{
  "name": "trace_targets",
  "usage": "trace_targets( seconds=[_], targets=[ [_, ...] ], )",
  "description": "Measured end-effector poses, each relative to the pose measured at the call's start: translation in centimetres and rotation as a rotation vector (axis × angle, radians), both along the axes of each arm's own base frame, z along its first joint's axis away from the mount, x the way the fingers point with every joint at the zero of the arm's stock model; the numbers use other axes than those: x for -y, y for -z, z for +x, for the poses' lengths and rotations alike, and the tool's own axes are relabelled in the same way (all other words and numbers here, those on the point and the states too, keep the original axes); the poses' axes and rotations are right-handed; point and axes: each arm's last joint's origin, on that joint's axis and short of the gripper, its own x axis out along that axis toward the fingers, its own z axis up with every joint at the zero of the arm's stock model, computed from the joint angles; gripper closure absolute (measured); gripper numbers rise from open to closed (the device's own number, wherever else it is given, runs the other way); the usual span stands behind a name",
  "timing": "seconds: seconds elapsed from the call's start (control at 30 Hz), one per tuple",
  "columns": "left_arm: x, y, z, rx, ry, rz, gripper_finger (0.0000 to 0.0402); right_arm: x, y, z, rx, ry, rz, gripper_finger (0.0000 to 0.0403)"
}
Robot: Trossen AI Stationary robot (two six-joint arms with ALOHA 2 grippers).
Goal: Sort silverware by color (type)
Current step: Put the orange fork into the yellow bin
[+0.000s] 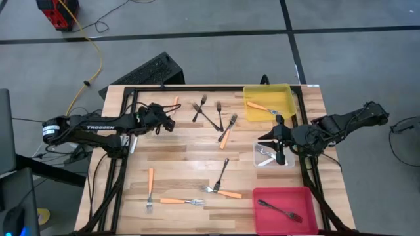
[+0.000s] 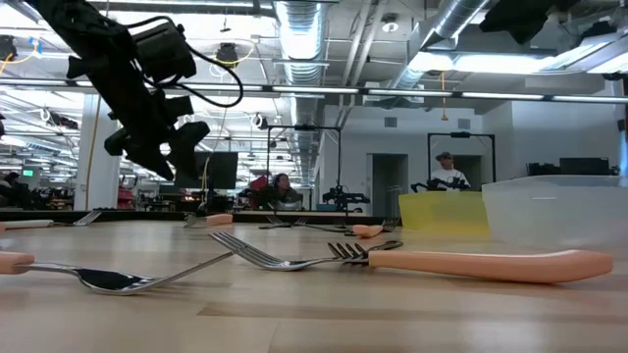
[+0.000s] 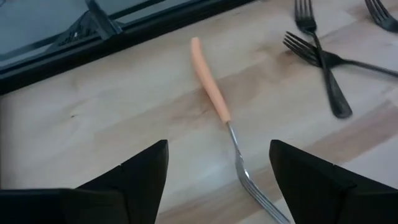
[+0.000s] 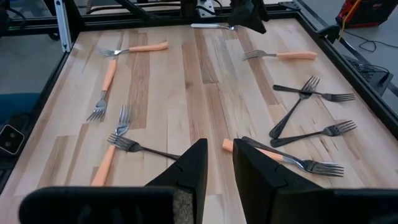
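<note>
Silverware is lying scattered across the wooden table (image 1: 184, 177): an orange-handled fork (image 3: 214, 99) is resting flat on the boards at the upper left of the high view, close to the table's black rear frame, with two crossed dark forks (image 1: 207, 113) just to its right. The left gripper (image 1: 169, 122) is hovering directly over that orange fork with its fingers (image 3: 140, 174) spread wide and nothing between them, the tines showing in the gap. Bare wood is lying open around the handle on both sides. Further out, another orange fork (image 1: 227, 134) is sitting mid-table, and three more are lying toward the lower edge of the high view among a dark one (image 1: 222, 173). The right gripper (image 1: 280, 143) is hanging at the right edge above the clear bin (image 1: 258, 157), fingers nearly together and gripping nothing. Beside it, the yellow bin (image 1: 287, 92) is holding an orange fork and the red bin (image 1: 308, 196) a dark one.
</note>
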Motion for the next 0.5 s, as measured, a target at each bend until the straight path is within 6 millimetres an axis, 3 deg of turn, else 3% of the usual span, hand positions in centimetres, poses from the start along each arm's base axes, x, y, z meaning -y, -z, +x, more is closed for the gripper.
trace_targets(
  seconds=[0.23,0.5],
  targets=[
    [-0.3,0.7,0.3,0.035,-0.009,0.011,0.0136,0.0,0.0,0.0,0.000,0.000,0.000,0.0300],
    [-0.9,3.3,2.1,-0.005,-0.019,-0.015,0.0136,0.0,0.0,0.0,0.000,0.000,0.000,0.0300]
  ],
)
